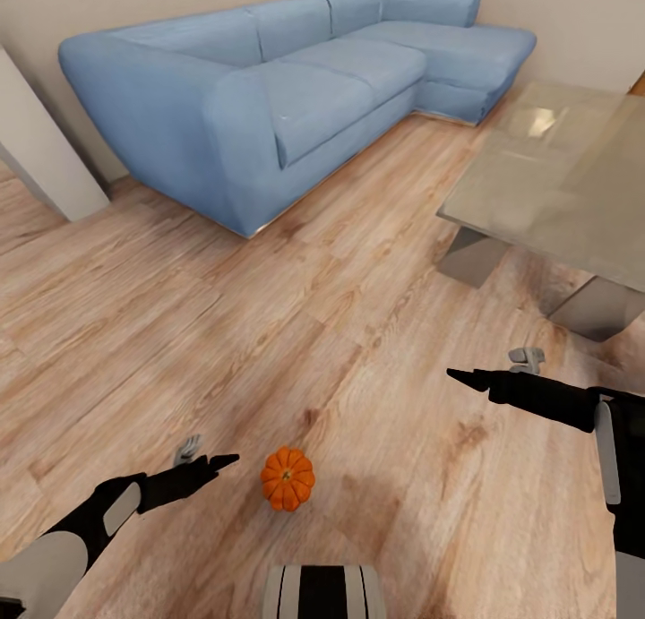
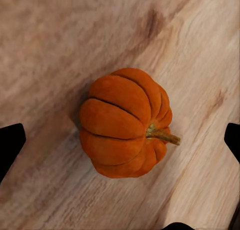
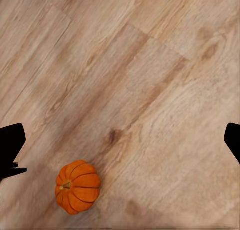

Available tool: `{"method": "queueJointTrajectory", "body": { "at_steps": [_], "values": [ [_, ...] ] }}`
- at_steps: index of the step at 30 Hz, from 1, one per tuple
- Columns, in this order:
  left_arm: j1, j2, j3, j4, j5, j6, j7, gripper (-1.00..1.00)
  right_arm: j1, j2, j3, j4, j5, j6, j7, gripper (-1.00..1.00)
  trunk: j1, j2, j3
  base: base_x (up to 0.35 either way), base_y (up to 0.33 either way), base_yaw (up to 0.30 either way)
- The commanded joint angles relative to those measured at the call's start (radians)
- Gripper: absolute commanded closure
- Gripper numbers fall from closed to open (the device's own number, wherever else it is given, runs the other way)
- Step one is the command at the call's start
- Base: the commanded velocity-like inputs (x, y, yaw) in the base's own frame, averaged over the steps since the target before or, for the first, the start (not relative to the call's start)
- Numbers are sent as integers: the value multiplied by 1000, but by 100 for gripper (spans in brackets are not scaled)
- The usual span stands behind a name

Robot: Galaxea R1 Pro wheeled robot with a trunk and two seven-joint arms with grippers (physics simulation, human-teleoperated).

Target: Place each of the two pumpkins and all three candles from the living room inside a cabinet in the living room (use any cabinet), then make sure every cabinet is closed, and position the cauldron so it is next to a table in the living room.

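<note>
left gripper [image 2: 120,135] is hanging spread above the pumpkin [image 2: 125,122], lining up a grab; right gripper [image 3: 120,140] is idling spread.

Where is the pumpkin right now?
In the head view the pumpkin sits on the wooden floor low in the picture, just beside the left gripper, well short of the blue sofa.

A long light-blue upholstered corner sofa [image 1: 296,81] stands on the light wood-plank floor [image 1: 179,332] against the beige back wall [image 1: 54,10]. A low rectangular glass-topped table [image 1: 555,180] on grey slab legs sits near its chaise end. A white wall corner [image 1: 40,153] juts beside the sofa's other end.
</note>
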Motion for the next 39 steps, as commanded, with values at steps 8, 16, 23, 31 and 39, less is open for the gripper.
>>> {"method": "queueJointTrajectory", "body": {
  "at_steps": [8, 16, 23, 31, 39],
  "values": [
    [-58, 8, -58, 10, -107, 13, -5, -100, -2, 0, -1, -1, 4, 7, 9, -100, 3, -2, -32, 0, 0, 0],
    [-61, 12, -89, 12, -123, -10, -5, -100, -3, 0, -1, -1, 4, 7, 9, -100, 7, -4, -63, 0, 0, 0],
    [-61, 5, -90, 12, -122, -20, -5, -100, -3, 0, -1, -1, 4, 7, 8, -100, 10, -6, -90, 0, 0, -26],
    [-59, 12, -83, 12, -118, -26, -63, -100, -2, 0, -1, -1, 5, 7, 7, -100, 14, -8, -121, 0, 0, -240],
    [-53, 68, -71, 16, -80, -53, -211, -100, -2, 0, -1, -1, 5, 7, 7, -100, 17, -9, -152, 0, 0, -167]
  ]
}}
